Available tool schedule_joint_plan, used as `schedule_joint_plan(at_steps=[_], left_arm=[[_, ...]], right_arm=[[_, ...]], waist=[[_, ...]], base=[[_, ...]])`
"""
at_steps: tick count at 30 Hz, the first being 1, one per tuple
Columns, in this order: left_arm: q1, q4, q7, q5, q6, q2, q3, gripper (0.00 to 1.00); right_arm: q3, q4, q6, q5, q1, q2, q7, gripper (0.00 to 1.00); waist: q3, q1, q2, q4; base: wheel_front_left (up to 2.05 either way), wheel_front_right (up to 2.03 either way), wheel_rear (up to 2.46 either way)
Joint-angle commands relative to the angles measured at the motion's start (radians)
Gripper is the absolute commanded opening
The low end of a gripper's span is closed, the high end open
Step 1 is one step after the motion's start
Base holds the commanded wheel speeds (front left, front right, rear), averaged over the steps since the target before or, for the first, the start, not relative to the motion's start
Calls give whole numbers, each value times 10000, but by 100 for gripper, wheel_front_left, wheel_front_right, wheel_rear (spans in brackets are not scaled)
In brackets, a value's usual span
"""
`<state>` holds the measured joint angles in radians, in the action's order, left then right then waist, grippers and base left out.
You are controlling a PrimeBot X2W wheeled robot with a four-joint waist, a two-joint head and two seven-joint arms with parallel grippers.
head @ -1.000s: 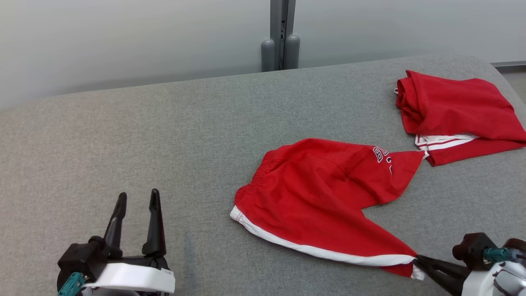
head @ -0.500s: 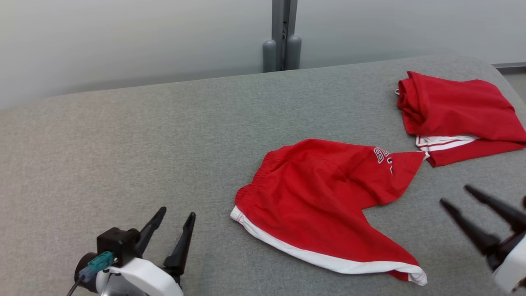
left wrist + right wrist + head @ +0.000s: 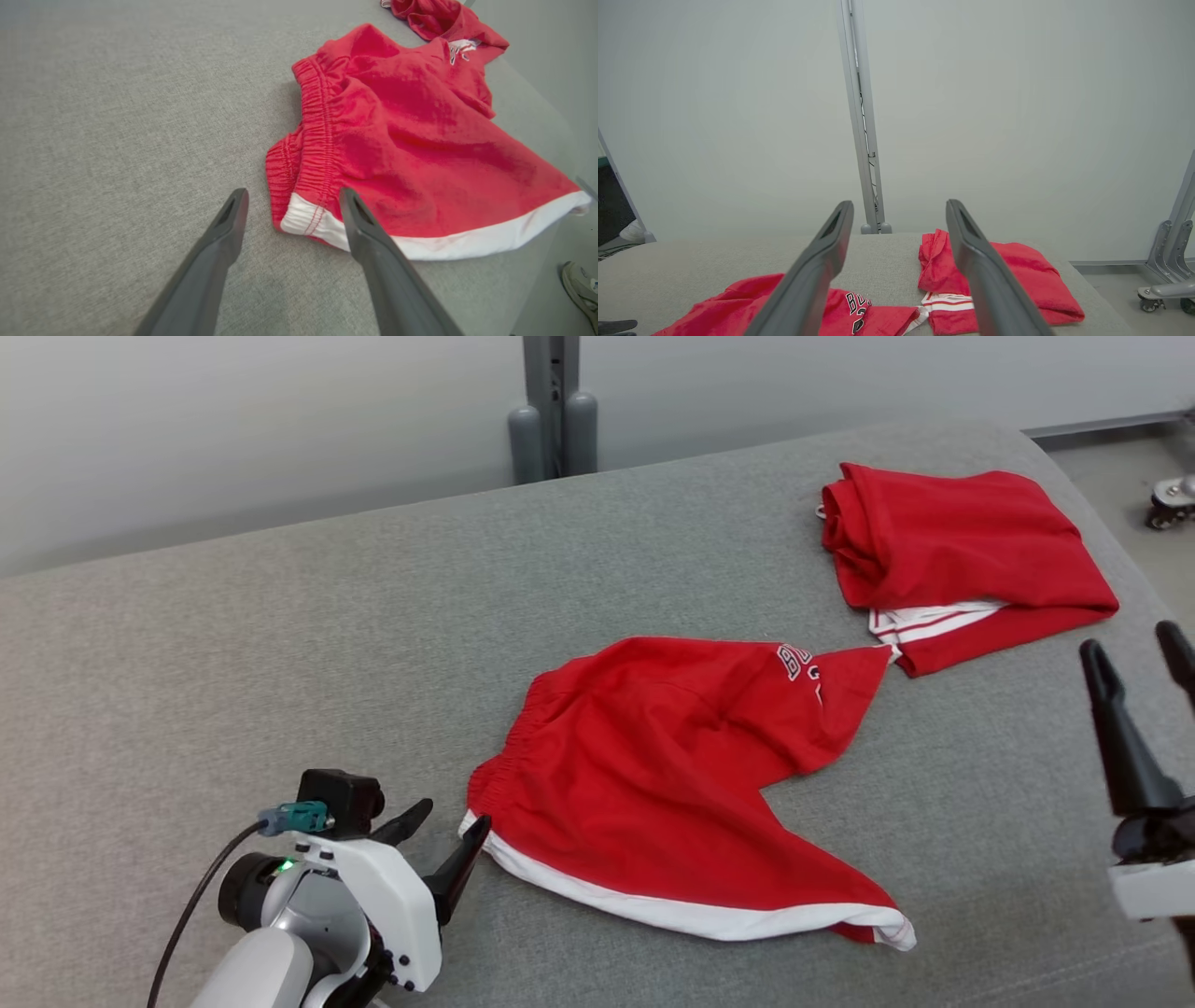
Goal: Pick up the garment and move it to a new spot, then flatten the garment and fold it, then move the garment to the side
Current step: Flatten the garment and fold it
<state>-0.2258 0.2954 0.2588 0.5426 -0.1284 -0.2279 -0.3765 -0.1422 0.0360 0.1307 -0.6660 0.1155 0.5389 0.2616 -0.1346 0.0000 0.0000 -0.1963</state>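
Observation:
The garment, red shorts with a white hem band, lies spread and a little rumpled on the grey table. My left gripper is open, low over the table, its fingertips at the waistband's near corner. In the left wrist view the left gripper straddles that white-edged corner of the garment, apart from the cloth. My right gripper stands open and raised at the right, away from the garment. The right wrist view looks past the right gripper, with the garment below.
A second red garment, folded with white stripes, lies at the table's far right corner, and it appears again as the folded garment. A grey post stands behind the table. A caster wheel is on the floor at right. A shoe shows beyond the table's edge.
The right gripper opened, let go of the garment's hem corner and rose to the right. The left gripper swung toward the waistband corner. The head camera turned, shifting the whole picture left.

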Motion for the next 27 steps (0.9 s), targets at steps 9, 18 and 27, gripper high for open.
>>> schedule_joint_plan(at_steps=[9,18,27], left_arm=[[-622,589,700,878,-30,-353,-747,100],[-592,465,-35,1200,-22,-529,-822,0],[397,-122,-554,1458,469,-623,-449,0]], right_arm=[[167,54,4,460,-294,-807,40,100],[42,-102,4,507,-310,-1033,41,100],[-436,-474,3,425,-236,-1209,41,100]], waist=[[-268,0,0,-503],[-245,0,0,-225],[-77,0,0,708]], base=[[0,0,0],[0,0,0],[0,0,0]])
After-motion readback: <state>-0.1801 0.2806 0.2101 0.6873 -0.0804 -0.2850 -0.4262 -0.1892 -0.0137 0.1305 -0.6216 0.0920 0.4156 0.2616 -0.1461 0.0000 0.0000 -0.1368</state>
